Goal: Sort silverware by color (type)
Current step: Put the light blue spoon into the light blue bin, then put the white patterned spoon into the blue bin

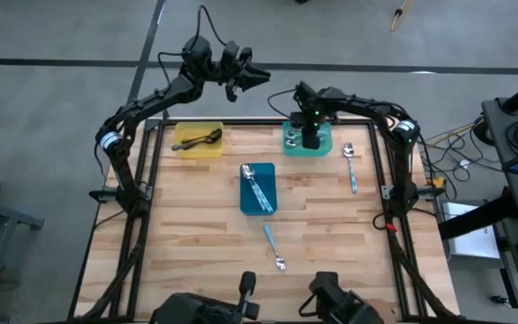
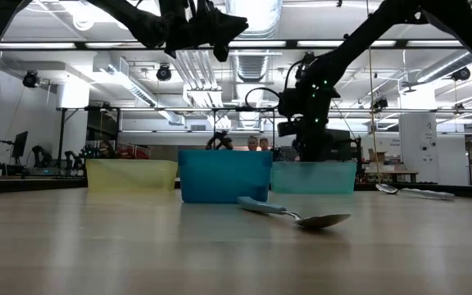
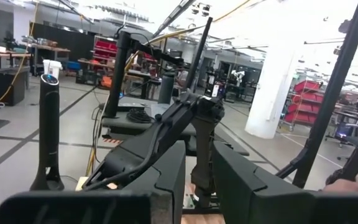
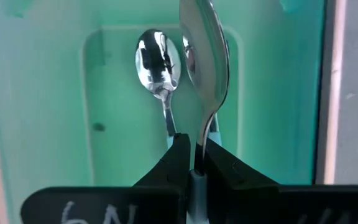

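A wooden table seen from above holds three small plastic trays: a yellow tray point(image 1: 198, 140) at the far left with dark spoons point(image 1: 201, 139) in it, a blue tray point(image 1: 258, 188) in the middle with blue-handled spoons point(image 1: 257, 186), and a teal tray point(image 1: 292, 138) at the far right. The right gripper point(image 4: 196, 163) hangs directly over the teal tray, its two dark fingers pressed together on the neck of a shiny silver spoon point(image 4: 204, 46) whose bowl points away from the wrist. A second silver spoon point(image 4: 158, 61) lies in the tray beneath. The left gripper point(image 1: 241, 76) is raised beyond the table's far edge, jaws slightly apart, holding nothing. Two blue-handled spoons lie loose on the wood: one point(image 1: 351, 166) right of the teal tray, another point(image 1: 272, 245) near the front.
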